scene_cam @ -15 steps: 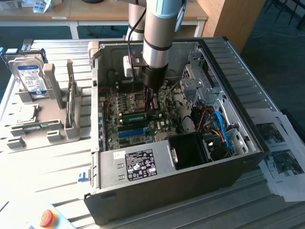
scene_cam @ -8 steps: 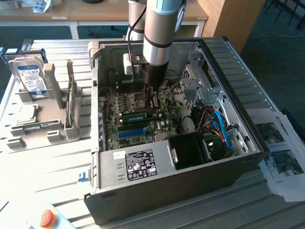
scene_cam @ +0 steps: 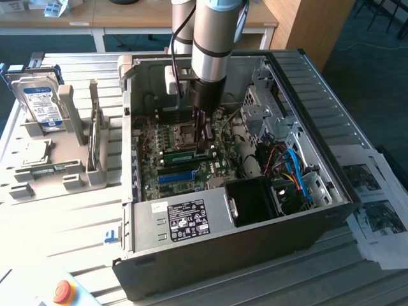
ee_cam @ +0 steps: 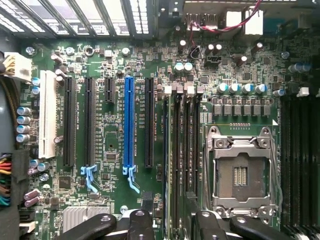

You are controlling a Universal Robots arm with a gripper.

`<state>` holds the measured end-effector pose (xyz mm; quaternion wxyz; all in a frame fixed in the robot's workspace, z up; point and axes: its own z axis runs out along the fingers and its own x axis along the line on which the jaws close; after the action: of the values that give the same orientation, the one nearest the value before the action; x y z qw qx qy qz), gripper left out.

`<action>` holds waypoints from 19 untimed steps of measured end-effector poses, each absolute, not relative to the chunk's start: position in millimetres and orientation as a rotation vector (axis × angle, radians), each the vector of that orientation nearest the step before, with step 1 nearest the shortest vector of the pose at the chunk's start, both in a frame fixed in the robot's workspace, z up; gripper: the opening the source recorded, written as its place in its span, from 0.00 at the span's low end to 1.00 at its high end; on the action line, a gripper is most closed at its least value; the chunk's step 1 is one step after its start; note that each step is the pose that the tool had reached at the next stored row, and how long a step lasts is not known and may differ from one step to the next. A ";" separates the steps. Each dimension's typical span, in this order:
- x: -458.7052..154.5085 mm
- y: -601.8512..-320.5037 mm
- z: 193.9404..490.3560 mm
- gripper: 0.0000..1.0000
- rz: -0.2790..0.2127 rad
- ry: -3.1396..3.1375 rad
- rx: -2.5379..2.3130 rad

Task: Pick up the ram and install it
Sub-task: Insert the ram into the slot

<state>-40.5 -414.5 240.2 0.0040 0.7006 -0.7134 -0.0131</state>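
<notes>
A long green ram (scene_cam: pixel 185 155) with a pale label stands on edge in a memory slot of the motherboard (scene_cam: pixel 166 137), beside the CPU socket (scene_cam: pixel 188 134). My gripper (scene_cam: pixel 204 141) reaches down into the open computer case, its fingers at the ram's end toward the exterior view's right. In the wrist view my gripper (ee_cam: pixel 170 217) is open. Its dark fingers (ee_cam: pixel 141 220) stand apart over the memory slots (ee_cam: pixel 181 150), next to the CPU socket (ee_cam: pixel 241 172). Nothing is held between them.
The case wall (scene_cam: pixel 319 89) and the grey power supply (scene_cam: pixel 255 201) with loose cables (scene_cam: pixel 296 172) hem in the motherboard. A grey tray (scene_cam: pixel 57 172) at the exterior view's left holds a hard drive (scene_cam: pixel 41 102) and a thin board on edge (scene_cam: pixel 95 137). Papers (scene_cam: pixel 376 204) lie at the right.
</notes>
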 end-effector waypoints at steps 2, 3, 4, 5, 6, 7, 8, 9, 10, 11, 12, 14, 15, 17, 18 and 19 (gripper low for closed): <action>-40.5 -414.5 243.0 0.37 -0.041 -2.236 2.195; -40.5 -414.5 244.5 0.37 -0.041 -2.236 2.195; -40.5 -414.5 245.9 0.37 -0.041 -2.236 2.195; -40.5 -414.5 247.4 0.37 -0.041 -2.236 2.195; -40.5 -414.5 248.8 0.37 -0.041 -2.236 2.195; -40.5 -414.5 250.3 0.37 -0.041 -2.236 2.195; -40.5 -414.5 251.6 0.37 -0.041 -2.236 2.195; -40.5 -414.5 252.9 0.37 -0.041 -2.236 2.195; -40.5 -414.5 254.1 0.37 -0.041 -2.236 2.196; -40.5 -414.5 255.4 0.37 -0.041 -2.236 2.195; -40.5 -414.4 256.6 0.37 -0.041 -2.236 2.195; -40.4 -414.4 258.7 0.37 -0.041 -2.236 2.196; -40.4 -414.4 259.6 0.37 -0.041 -2.236 2.196; -40.5 -414.3 261.6 0.37 -0.041 -2.236 2.195; -40.5 -414.2 262.4 0.37 -0.041 -2.236 2.196; -40.5 -414.2 263.2 0.37 -0.041 -2.236 2.195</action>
<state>-40.5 -414.2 263.2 0.0040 0.7006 -0.7134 -0.0131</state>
